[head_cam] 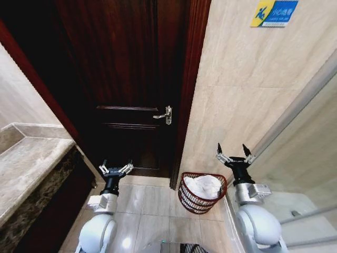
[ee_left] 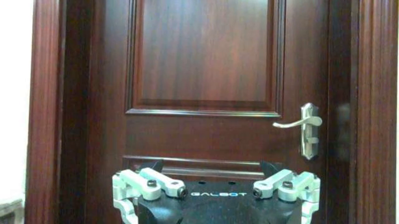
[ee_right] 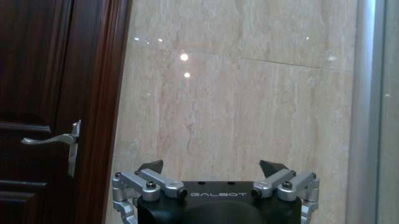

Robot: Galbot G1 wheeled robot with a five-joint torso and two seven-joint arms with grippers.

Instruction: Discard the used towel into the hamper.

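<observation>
With the white towel (head_cam: 202, 185) heaped in the hamper (head_cam: 185, 199) and both the left gripper (head_cam: 116, 169) and right gripper (head_cam: 235, 154) raised with fingers apart and empty, the risk I see is the right arm clipping the basket rim when it moves.

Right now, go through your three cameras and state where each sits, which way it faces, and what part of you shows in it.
Head view: high up, looking down at the dark wooden door, the reddish-brown wicker hamper holding a white towel; the left gripper and right gripper are both raised and open.
Left wrist view: on the left arm, facing the door; the left gripper shows.
Right wrist view: on the right arm, facing the beige tiled wall; the right gripper shows.
Shared: all three show the silver door handle.
</observation>
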